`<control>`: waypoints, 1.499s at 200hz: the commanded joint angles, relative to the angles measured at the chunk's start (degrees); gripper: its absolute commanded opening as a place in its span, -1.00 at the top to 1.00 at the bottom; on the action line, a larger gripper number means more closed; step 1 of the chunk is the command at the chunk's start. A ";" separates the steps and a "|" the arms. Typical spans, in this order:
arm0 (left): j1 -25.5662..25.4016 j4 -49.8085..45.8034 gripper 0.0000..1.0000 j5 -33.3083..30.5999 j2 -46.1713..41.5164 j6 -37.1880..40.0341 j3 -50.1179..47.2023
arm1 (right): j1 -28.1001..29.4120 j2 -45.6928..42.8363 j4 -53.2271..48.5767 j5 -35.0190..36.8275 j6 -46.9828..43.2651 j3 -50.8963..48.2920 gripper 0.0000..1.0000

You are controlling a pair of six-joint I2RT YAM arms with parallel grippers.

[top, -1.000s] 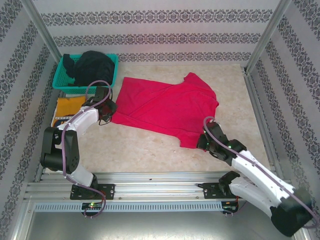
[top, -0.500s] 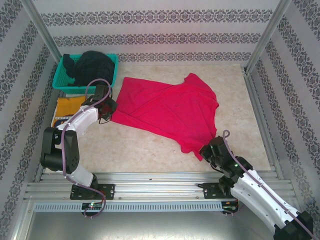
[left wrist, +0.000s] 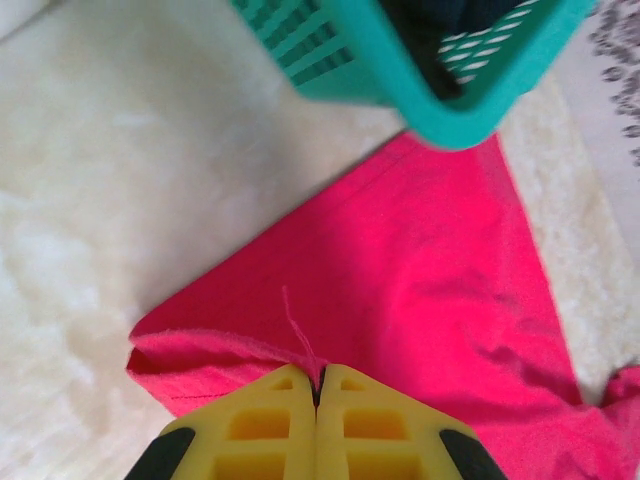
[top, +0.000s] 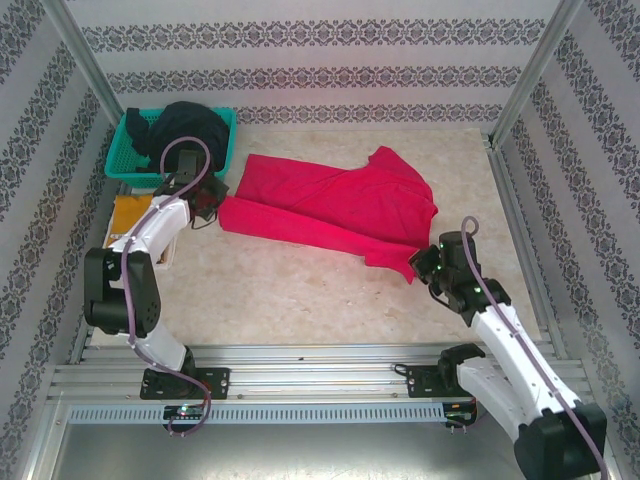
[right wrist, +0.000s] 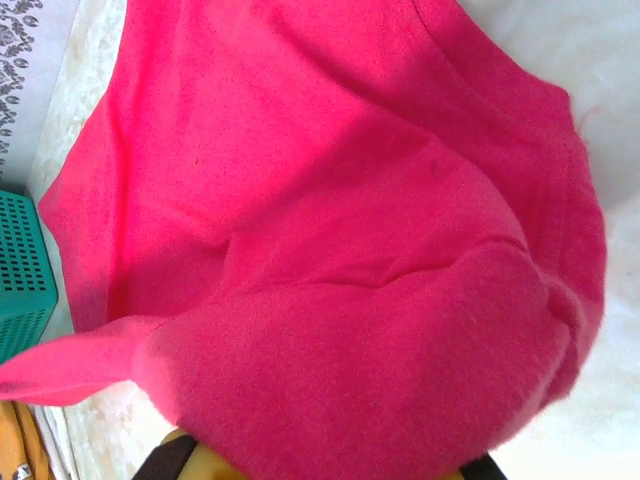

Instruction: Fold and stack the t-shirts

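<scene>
**Operator:** What is closest to me?

**Spotter:** Your right gripper [top: 424, 266], low on the right side of the table [top: 300, 300]. Its jaws are closed on the near right corner of the red t-shirt [top: 330, 205]. From the right wrist, the red cloth [right wrist: 330, 200] bunches over the fingers and hides them.

**Operator:** And the left one?

**Spotter:** Your left gripper [left wrist: 317, 385] is farther back on the left. Its yellow pads [left wrist: 260, 425] are pressed together, with the shirt's left edge pinched between them and a loose thread sticking up at the seam.

**Operator:** How does the shirt lie?

**Spotter:** It stretches across the middle of the table between your two grippers. It is wrinkled, with one sleeve pointing toward the far right.

**Operator:** Anything else on the left?

**Spotter:** The mustard-yellow t-shirt [top: 130, 210] lies flat just left of your left arm, partly hidden by it. Behind it, in the far left corner, stands the teal basket [top: 128, 160] with a dark t-shirt [top: 185, 130] heaped inside. From the left wrist, the basket's corner [left wrist: 400, 70] overhangs the red cloth.
</scene>
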 commanded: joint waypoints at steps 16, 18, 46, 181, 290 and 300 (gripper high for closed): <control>0.59 -3.62 1.00 0.30 4.87 3.95 8.19 | -3.35 7.92 2.39 -5.16 -3.32 5.06 1.00; 0.59 -3.75 1.00 0.35 5.20 4.03 8.53 | -3.52 8.26 2.60 -5.36 -3.52 5.18 1.00; 0.59 -5.43 1.00 1.33 8.71 4.93 12.36 | -6.56 14.12 5.20 -8.80 -6.74 7.45 1.00; 1.65 -9.91 1.00 0.36 12.48 8.10 16.58 | -12.07 36.33 4.37 -12.79 -21.84 22.39 1.00; 1.65 -12.65 1.00 2.91 19.00 8.30 23.03 | -13.43 47.67 5.54 -13.04 -25.07 27.31 1.00; 1.65 -12.70 1.00 3.00 19.70 8.37 23.79 | -13.60 48.24 5.50 -12.77 -25.33 27.72 1.00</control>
